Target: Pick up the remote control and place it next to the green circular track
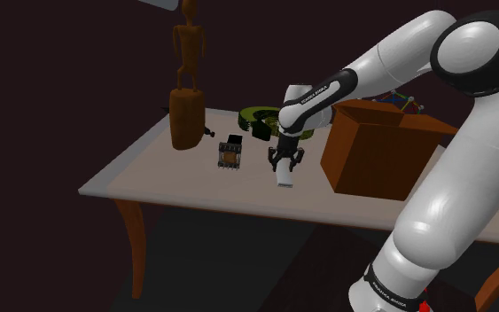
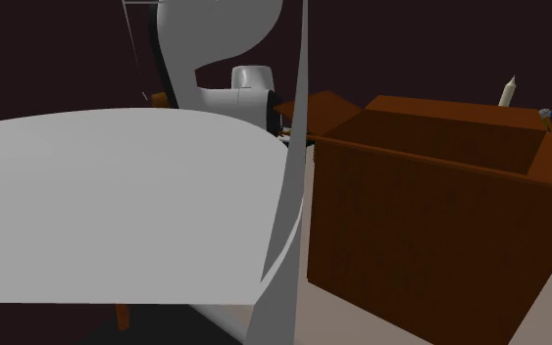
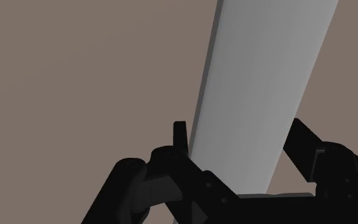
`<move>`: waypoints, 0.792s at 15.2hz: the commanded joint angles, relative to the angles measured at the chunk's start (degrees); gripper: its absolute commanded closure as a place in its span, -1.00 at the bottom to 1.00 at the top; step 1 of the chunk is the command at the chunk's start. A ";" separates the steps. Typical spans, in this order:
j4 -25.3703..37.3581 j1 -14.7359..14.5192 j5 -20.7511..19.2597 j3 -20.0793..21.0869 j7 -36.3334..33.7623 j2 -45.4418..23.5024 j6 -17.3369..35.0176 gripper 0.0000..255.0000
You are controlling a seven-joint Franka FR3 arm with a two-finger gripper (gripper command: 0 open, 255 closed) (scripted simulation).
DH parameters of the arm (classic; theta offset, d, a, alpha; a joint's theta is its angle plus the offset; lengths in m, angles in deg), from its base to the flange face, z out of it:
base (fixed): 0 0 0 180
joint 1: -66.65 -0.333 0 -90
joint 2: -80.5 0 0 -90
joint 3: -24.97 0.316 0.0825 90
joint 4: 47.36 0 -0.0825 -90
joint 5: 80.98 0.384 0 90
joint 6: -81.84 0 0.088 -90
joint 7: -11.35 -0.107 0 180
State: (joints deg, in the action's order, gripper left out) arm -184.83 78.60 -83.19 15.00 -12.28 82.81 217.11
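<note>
Noted claw (image 3: 241, 130) clamped across pale grey remote (image 3: 260, 76), fingers (image 3: 181, 137) on both long edges. Judged rigid, light, slick-sided; best held mid-length across narrow width.

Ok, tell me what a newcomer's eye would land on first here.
The big white arm reaching in from the shoulder view's right, its black gripper clasping a pale grey remote control over the table. Next, the brown open box beside it and the tall brown figure at the table's left end in that view.
</note>
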 commanded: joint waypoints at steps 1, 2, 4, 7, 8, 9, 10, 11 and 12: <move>-0.01 0.00 -0.01 0.00 0.00 -0.01 0.00 1.00; -0.01 0.00 -0.01 0.00 0.00 -0.01 0.00 1.00; 0.00 0.00 -0.01 0.00 0.01 -0.01 0.00 1.00; 0.26 0.00 -0.11 0.01 -0.06 0.52 -0.79 1.00; 0.53 0.00 -0.20 0.03 -0.12 1.06 -1.60 1.00; 0.84 0.00 -0.28 0.05 -0.17 1.57 -2.40 1.00; 1.15 0.00 -0.37 0.06 -0.23 2.07 -3.21 1.00; 1.47 0.00 -0.45 0.08 -0.28 2.56 -4.02 1.00; 1.81 0.00 -0.52 0.11 -0.32 3.04 -4.82 1.00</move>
State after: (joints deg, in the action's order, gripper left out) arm -183.35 78.65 -83.63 15.03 -12.46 85.35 213.11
